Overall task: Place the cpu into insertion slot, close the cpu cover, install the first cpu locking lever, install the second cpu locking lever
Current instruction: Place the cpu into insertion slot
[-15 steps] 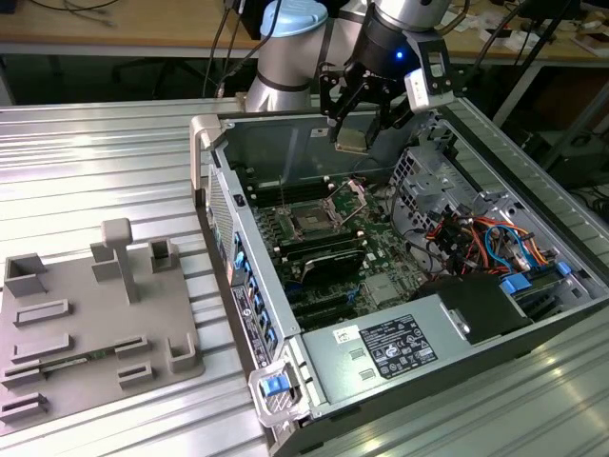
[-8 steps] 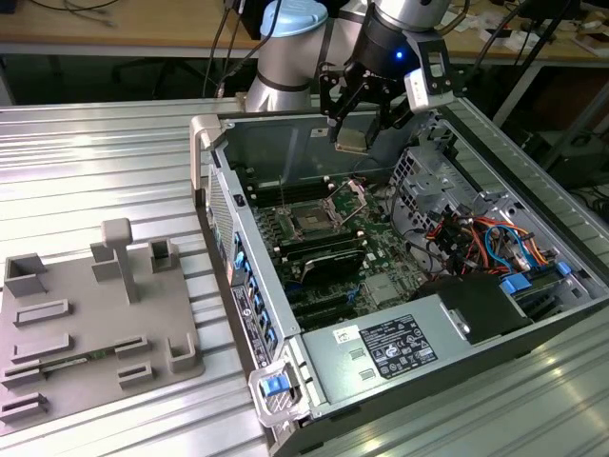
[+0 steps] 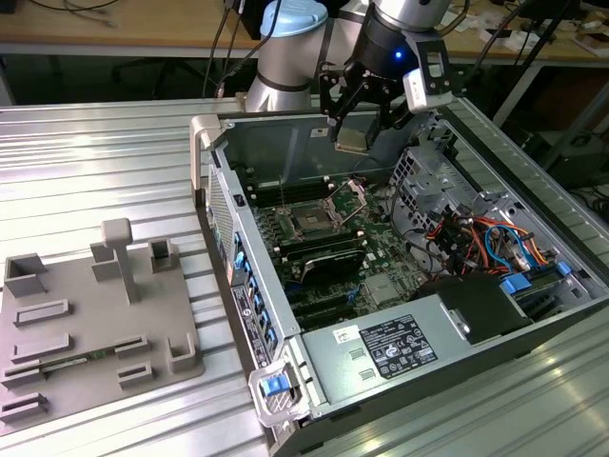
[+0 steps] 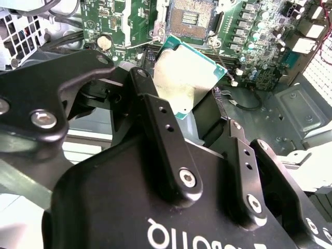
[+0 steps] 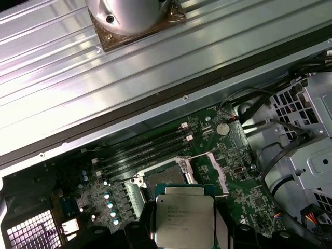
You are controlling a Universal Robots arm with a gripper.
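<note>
My gripper (image 3: 354,129) hangs above the open computer case, shut on the cpu (image 3: 351,140), a flat square chip with a silvery-tan face. In both wrist views the cpu (image 4: 187,78) (image 5: 184,218) sits between the black fingers (image 4: 155,119), held by two opposite edges. The insertion slot (image 3: 310,221) (image 5: 163,179) (image 4: 190,15) lies open on the green motherboard, below the chip and clearly apart from it. The cpu cover (image 3: 350,195) (image 5: 207,160) stands tilted up beside the slot.
Long black memory slots (image 3: 319,249) flank the socket. A power supply (image 3: 381,347) fills the case's near end, and coloured cables (image 3: 485,233) and a drive cage (image 3: 428,167) crowd the exterior view's right. A grey fixture plate (image 3: 86,324) lies on the ribbed table.
</note>
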